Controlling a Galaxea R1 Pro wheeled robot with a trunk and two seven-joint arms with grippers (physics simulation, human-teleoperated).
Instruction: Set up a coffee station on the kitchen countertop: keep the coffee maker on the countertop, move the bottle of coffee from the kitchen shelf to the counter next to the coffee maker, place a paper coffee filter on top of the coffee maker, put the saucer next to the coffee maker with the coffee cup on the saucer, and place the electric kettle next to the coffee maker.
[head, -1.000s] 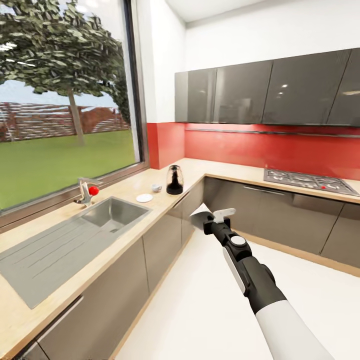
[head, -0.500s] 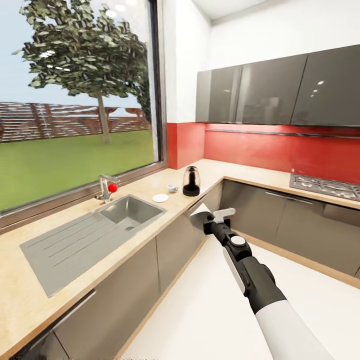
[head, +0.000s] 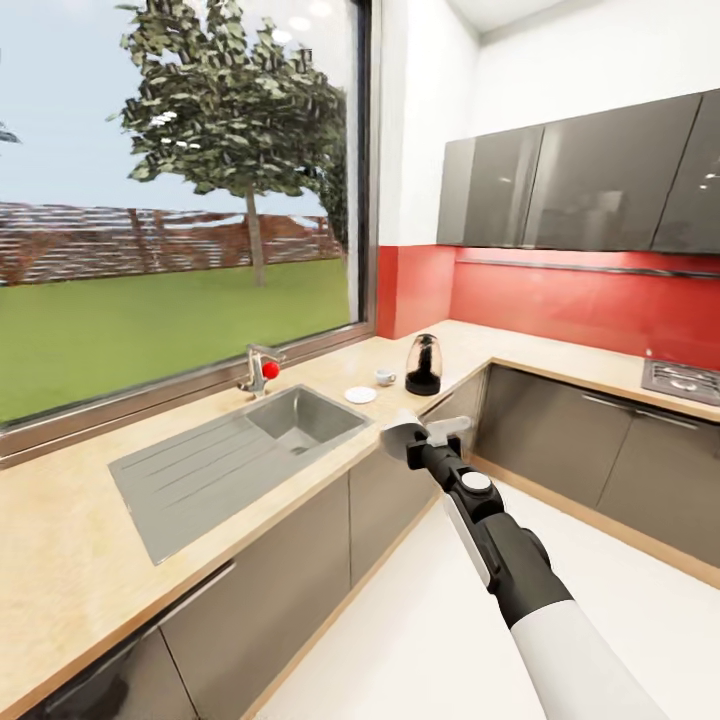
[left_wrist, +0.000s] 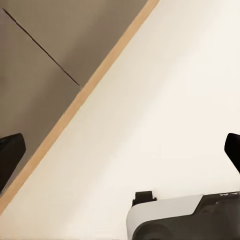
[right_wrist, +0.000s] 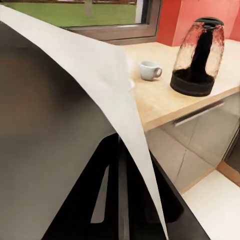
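My right gripper (head: 415, 441) is held out over the floor in front of the kitchen countertop (head: 80, 540), shut on the paper coffee filter (head: 397, 434). In the right wrist view the whitish filter (right_wrist: 95, 70) fans out past the closed dark fingers (right_wrist: 107, 195). On the counter's corner stand the glass electric kettle (head: 423, 365) (right_wrist: 198, 57), the white coffee cup (head: 385, 377) (right_wrist: 149, 70) and the flat saucer (head: 360, 395). My left gripper (left_wrist: 120, 152) is open over the floor, nothing between its fingertips (left_wrist: 10, 155). The coffee maker and bottle of coffee are out of view.
A steel sink (head: 300, 425) with a drainer and a red-knobbed tap (head: 258, 368) lies in the worktop under the big window. A hob (head: 685, 380) sits at the far right. Grey cabinet fronts (head: 270, 590) line the white floor (head: 420, 640).
The camera has turned left: sink, kettle, cup and saucer have all slid right in the picture and the hob is nearly out. My right arm keeps its pose with the filter.
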